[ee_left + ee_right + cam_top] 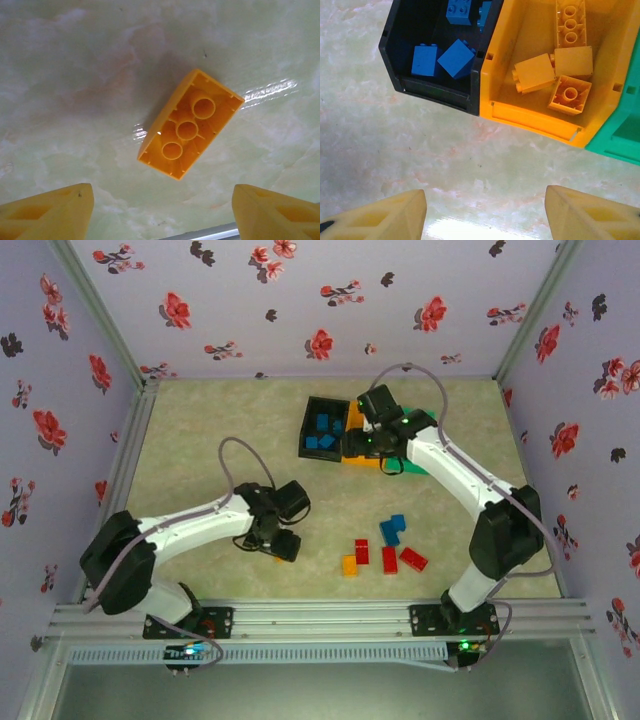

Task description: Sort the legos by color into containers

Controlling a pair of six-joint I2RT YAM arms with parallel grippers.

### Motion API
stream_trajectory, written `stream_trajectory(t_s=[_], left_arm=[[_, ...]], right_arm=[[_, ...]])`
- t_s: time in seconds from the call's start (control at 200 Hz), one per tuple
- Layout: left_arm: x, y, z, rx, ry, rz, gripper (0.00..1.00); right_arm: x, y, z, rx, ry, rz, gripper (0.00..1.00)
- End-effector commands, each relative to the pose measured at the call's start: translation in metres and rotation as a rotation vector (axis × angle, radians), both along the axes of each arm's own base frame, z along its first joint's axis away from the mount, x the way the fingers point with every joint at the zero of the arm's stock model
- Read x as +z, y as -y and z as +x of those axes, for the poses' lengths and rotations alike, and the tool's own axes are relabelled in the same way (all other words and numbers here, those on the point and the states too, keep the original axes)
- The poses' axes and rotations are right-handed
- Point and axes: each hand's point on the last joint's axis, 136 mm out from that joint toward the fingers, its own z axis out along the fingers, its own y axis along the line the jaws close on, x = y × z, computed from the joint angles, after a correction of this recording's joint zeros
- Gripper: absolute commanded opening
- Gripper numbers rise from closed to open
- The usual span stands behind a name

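In the top view's lower left, the left gripper [283, 544] hangs spread wide and empty over an upturned orange brick [190, 125], which lies mid-frame in its wrist view. Further right, loose legos [389, 560] lie on the table [200, 440]. In the right wrist view, the black bin [435, 94] at upper left holds blue bricks [457, 57]. The orange bin [530, 122] holds orange bricks [572, 62], and the green bin [615, 142] is at the right edge. The right gripper [485, 215] gapes wide and empty.
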Motion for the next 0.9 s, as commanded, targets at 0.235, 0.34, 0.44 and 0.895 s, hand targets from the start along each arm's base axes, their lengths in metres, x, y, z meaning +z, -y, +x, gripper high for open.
stream_trajectory(t_s=[0.235, 0.34, 0.44, 0.895], left_arm=[[-0.013, 0.023, 0.01, -0.115, -0.01, 0.008, 0.69], [-0.017, 0.027, 0.013, -0.128, -0.018, 0.02, 0.67], [-0.022, 0.028, 0.014, -0.134, -0.029, 0.035, 0.65], [-0.034, 0.024, 0.013, -0.134, -0.06, 0.091, 0.45]], right_arm=[[0.002, 0.005, -0.008, -0.037, 0.012, 0.016, 0.65], [0.002, 0.006, -0.01, -0.04, 0.011, 0.017, 0.65], [0.003, 0.007, -0.011, -0.044, 0.014, 0.015, 0.65], [0.005, 0.016, -0.015, -0.056, 0.025, -0.009, 0.65]])
